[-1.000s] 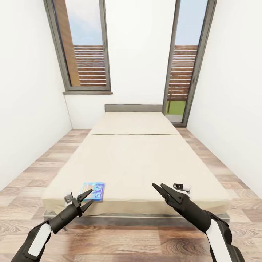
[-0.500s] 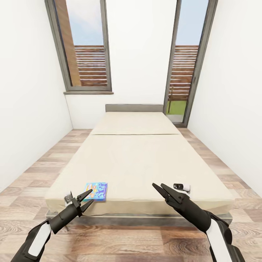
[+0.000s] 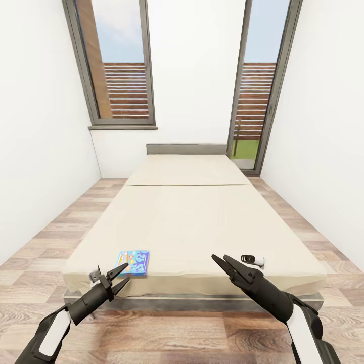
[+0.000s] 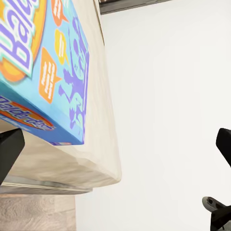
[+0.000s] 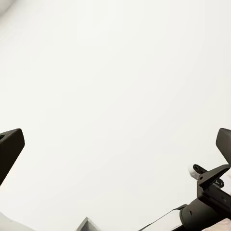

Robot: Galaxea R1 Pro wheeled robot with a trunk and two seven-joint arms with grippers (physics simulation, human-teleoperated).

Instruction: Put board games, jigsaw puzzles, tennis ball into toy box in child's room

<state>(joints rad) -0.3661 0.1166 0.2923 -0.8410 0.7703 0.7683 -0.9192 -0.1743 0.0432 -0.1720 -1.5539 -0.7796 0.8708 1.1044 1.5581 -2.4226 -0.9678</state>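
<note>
Across the child's room, white walls, tall dark-framed windows and wood-plank floor surround the bed, whose plain beige mattress gives a soft, yielding surface. Near its foot edge, on my left, lies the small blue board game, flat and face up. I judge it light, stiff cardboard, probably slick-printed; taking it across its thin edges looks best. My left gripper hangs just short of it, fingers spread and empty. My right gripper hovers over the mattress edge, likewise parted.
</note>
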